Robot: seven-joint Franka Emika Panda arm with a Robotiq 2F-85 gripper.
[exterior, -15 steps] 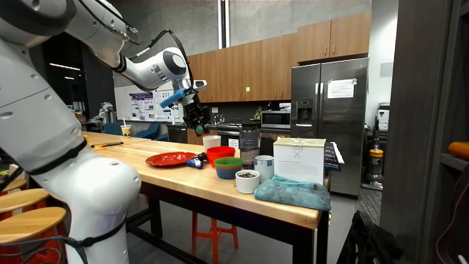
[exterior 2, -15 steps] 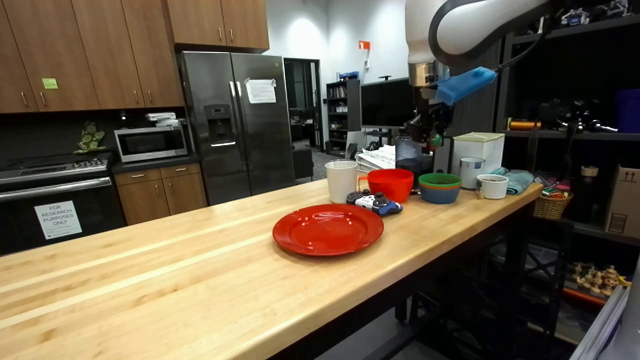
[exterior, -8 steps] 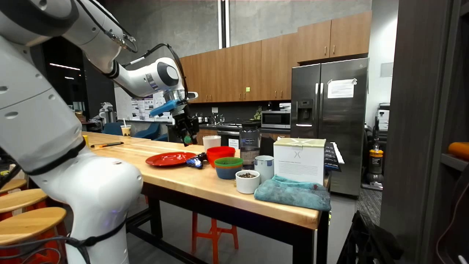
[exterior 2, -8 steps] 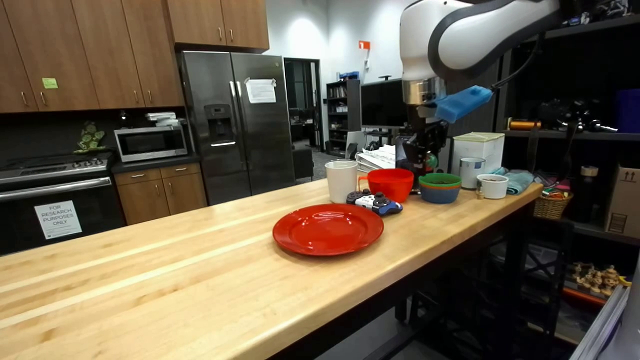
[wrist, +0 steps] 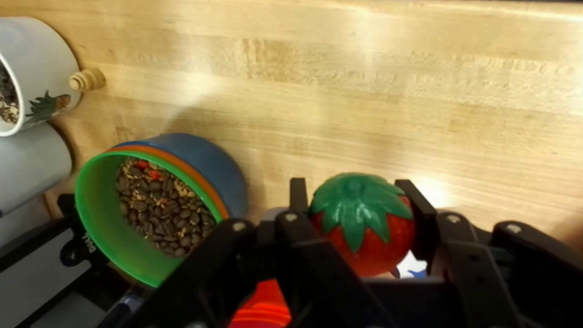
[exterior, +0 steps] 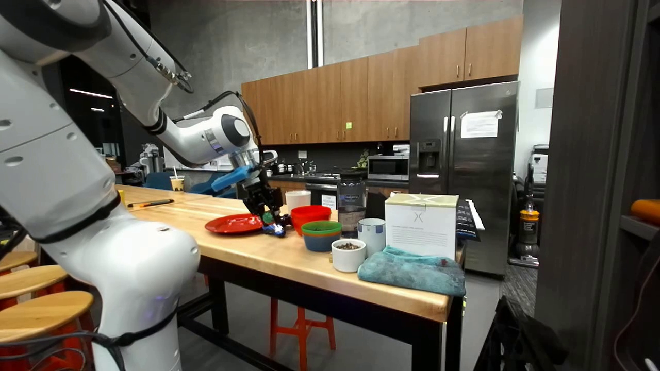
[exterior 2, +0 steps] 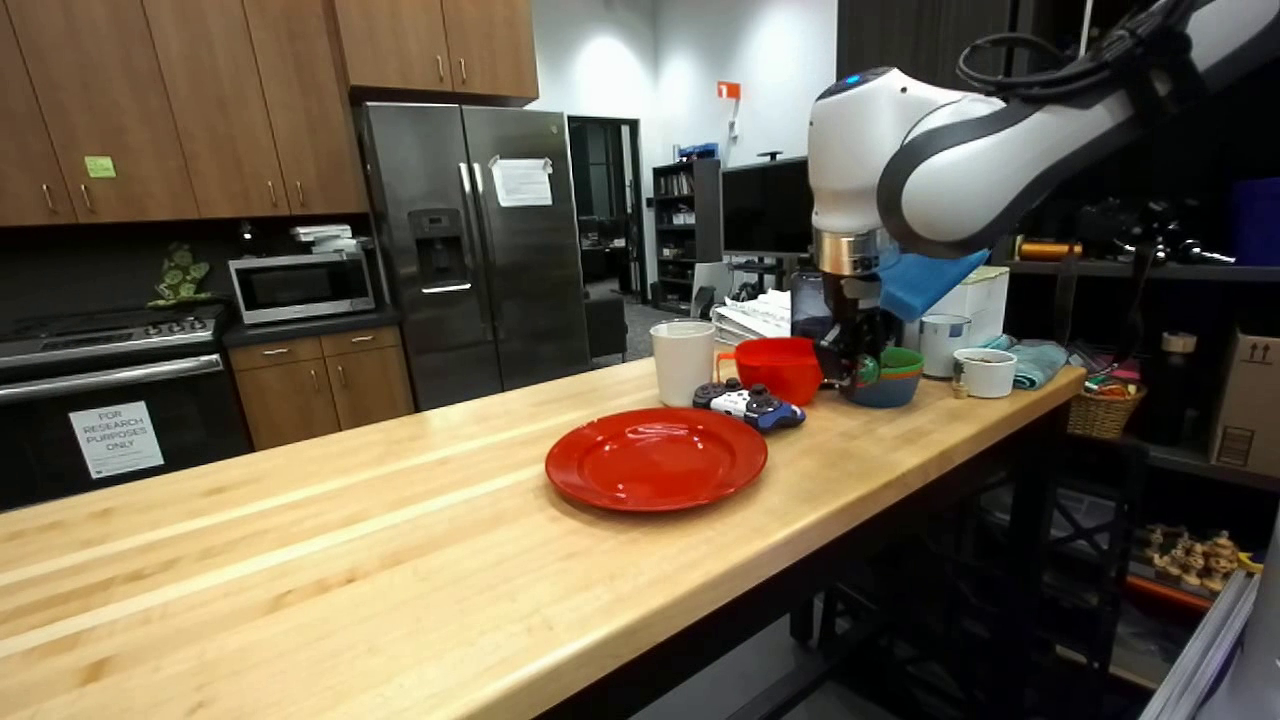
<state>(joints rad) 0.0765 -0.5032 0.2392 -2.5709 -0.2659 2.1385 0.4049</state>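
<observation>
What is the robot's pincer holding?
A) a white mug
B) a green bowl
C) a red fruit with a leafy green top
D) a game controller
C: the wrist view shows the red fruit, green leaves on top, pinched between the two sides of the pincer.

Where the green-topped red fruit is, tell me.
In the wrist view, the green-topped red fruit is right of centre, gripped between the jaws, right of the nested bowls.

1. Arches the arm [exterior: 121,62] upward, sloping back down toward the wrist [exterior 2: 860,150].
2. Points the gripper [wrist: 357,200] steeply downward, below the wrist, in both exterior views.
3. Holds both fingers [wrist: 298,195] partway apart, clamped from opposite sides in a grip.
</observation>
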